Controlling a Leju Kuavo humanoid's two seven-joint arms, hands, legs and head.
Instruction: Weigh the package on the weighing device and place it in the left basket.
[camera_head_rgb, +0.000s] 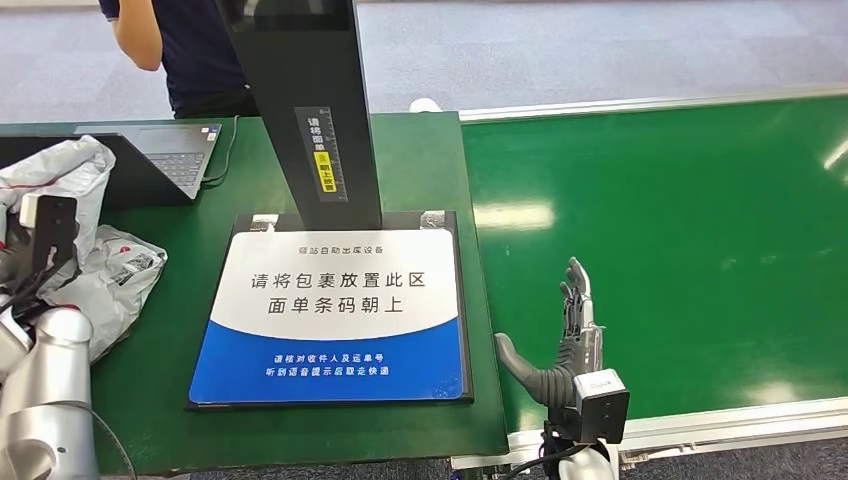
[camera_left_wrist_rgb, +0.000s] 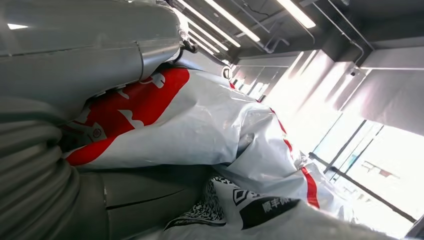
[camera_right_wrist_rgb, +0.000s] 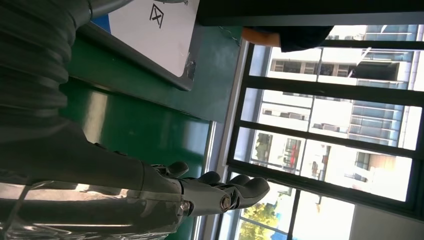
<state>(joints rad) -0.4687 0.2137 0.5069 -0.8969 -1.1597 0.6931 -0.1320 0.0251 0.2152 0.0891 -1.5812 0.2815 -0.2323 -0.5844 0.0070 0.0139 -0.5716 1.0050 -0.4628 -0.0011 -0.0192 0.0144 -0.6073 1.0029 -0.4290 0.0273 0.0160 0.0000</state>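
At far left desk edge, left hand (camera_left_wrist_rgb: 60, 125) grips crumpled grey-and-red plastic mailer package (camera_head_rgb: 95, 265), fingers clenched on it. Best next: carry it onto white-and-blue scale plate (camera_head_rgb: 335, 320), barcode label upward. Right hand (camera_head_rgb: 572, 345) empty, fingers released.

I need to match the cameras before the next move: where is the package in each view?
Head view: the package is at the far left, by the left hand.
Left wrist view: close up, against that hand.
Right wrist view: not in it.
Shared landmark: the weighing device, in head and right wrist views.
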